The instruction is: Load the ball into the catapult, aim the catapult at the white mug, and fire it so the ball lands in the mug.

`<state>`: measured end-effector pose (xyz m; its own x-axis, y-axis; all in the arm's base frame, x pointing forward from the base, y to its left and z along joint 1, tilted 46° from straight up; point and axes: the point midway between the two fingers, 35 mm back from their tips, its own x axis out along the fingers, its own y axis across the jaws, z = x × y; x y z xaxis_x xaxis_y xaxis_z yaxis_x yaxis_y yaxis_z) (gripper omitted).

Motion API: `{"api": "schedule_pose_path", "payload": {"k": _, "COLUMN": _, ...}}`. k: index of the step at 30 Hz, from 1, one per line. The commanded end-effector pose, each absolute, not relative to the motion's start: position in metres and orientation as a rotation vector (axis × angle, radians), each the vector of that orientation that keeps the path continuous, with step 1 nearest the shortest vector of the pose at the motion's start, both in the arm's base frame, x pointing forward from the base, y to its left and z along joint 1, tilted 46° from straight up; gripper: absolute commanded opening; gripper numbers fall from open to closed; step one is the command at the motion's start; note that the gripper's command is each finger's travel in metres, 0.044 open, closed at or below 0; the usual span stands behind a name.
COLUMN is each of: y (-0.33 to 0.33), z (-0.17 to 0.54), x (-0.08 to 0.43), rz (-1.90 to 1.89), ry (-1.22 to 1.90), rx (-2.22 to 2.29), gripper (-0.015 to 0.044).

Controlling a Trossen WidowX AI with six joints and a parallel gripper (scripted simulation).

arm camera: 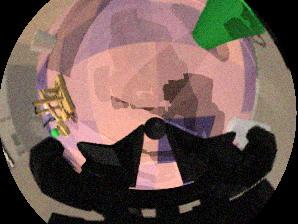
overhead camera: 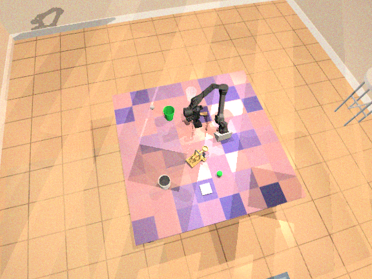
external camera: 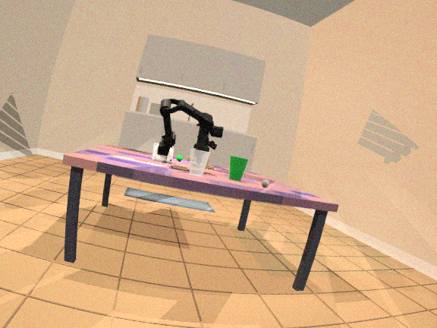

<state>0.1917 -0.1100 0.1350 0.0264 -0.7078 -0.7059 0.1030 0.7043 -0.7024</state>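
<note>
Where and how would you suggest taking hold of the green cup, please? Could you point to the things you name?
I would pinch the upper wall of the green cup (overhead camera: 168,114) (external camera: 238,168) (arm camera: 212,25) at its rim, coming straight down from above, with one finger inside and one outside. It stands upright with its mouth open upward, and its sides widen toward the top, so a squeeze across the sloping outside would probably be less secure.
</note>
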Motion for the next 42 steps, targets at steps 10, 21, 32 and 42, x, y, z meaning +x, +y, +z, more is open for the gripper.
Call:
{"api": "schedule_pose_path", "payload": {"k": 10, "y": -0.064, "z": 0.177, "x": 0.187, "rz": -0.626, "ry": 1.362, "rx": -0.517, "gripper": 0.0}}
{"api": "schedule_pose_path", "payload": {"k": 21, "y": -0.045, "z": 0.197, "x": 0.178, "rz": -0.609, "ry": 1.344, "rx": -0.514, "gripper": 0.0}}
{"api": "schedule_pose_path", "payload": {"k": 32, "y": -0.021, "z": 0.176, "x": 0.201, "rz": -0.564, "ry": 1.44, "rx": -0.556, "gripper": 0.0}}
{"api": "schedule_pose_path", "payload": {"k": 42, "y": 0.004, "z": 0.152, "x": 0.217, "rz": -0.531, "ry": 1.532, "rx": -0.601, "gripper": 0.0}}
